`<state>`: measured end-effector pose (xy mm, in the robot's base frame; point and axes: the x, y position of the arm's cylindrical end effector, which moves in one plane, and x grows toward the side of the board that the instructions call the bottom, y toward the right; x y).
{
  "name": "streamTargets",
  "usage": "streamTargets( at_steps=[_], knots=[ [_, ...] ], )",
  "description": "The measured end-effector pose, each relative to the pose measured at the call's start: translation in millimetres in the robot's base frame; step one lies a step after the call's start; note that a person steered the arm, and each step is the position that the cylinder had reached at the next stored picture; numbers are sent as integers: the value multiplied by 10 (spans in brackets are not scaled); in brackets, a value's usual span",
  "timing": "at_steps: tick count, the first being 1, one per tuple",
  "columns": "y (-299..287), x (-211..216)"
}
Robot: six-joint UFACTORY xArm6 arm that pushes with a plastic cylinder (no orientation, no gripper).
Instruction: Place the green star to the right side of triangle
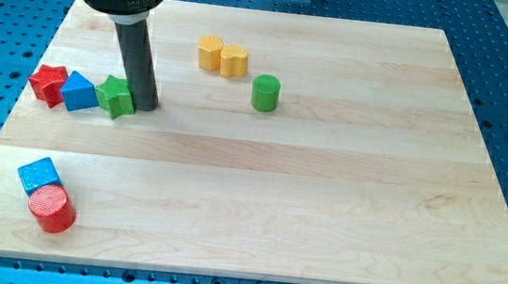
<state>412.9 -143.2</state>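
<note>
The green star (116, 96) lies at the view's left, touching the right side of the blue triangle (79, 91). A red star (49, 83) sits against the triangle's left side, so the three make a row. My tip (147, 106) rests on the board just right of the green star, touching or nearly touching it. The dark rod rises from there to the arm's head at the view's top left.
A yellow hexagon (210, 51) and a yellow heart (234, 61) sit together at the top middle, with a green cylinder (265, 93) to their lower right. A blue cube (39, 175) and a red cylinder (50, 209) sit at the bottom left. The wooden board (324, 197) lies on a blue perforated table.
</note>
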Motion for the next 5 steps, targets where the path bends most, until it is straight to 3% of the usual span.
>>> streamTargets(
  at_steps=[3, 5],
  knots=[
    [104, -70],
    [426, -845]
  ],
)
